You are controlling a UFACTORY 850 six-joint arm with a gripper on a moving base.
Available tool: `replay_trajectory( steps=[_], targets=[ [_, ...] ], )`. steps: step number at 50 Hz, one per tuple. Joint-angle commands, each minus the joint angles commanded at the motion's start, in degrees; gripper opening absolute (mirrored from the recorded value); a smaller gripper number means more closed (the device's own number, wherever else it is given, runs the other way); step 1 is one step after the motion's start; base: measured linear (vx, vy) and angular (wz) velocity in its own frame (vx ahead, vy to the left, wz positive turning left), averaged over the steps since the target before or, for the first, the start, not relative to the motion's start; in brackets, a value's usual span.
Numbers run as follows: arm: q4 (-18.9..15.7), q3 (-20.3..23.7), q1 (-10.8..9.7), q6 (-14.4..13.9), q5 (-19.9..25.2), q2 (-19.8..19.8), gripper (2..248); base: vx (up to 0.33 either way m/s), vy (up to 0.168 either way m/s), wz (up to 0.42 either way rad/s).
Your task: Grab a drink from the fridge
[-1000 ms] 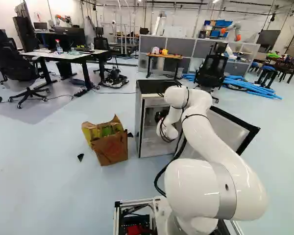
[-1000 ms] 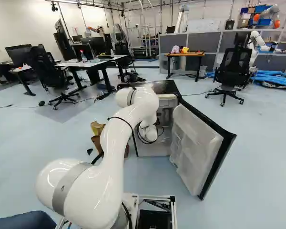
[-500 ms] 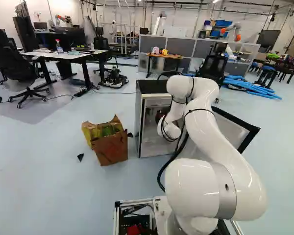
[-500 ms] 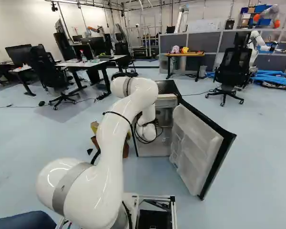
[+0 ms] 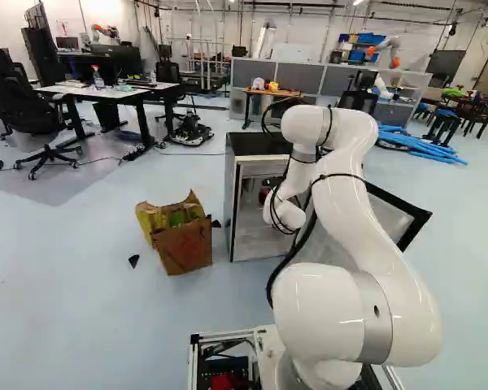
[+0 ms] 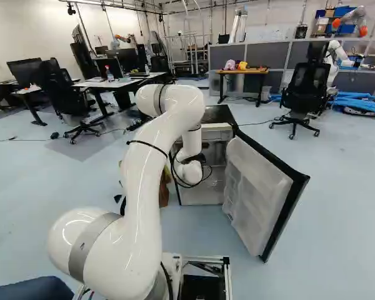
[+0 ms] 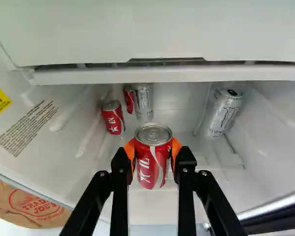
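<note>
Black two-fingered gripper (image 5: 266, 193) pinches a red-and-white metal can (image 7: 151, 164).
Orange pads (image 7: 130, 150) hug its curved sides inside the boxy, white-lined fridge (image 5: 257, 145), centre of the left base view.

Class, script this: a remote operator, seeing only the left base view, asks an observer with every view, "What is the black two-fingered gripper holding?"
Observer: The black two-fingered gripper holds a red aluminium can with a silver top between its orange pads.
Operator: Are other drinks inside?
Observer: Yes, the wrist view shows another red can and a silver-and-white can, neither gripped.
Operator: What lines the open door?
Observer: The right base view shows white moulded compartments on its inner face.
</note>
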Motion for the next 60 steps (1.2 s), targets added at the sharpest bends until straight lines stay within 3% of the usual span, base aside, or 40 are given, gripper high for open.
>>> replay_trajectory(
  steps=[60],
  targets=[
    [0.0, 25.32, -0.54, 0.0, 0.0, 22.03, 94, 0.0, 0.0, 0.0]
  ],
)
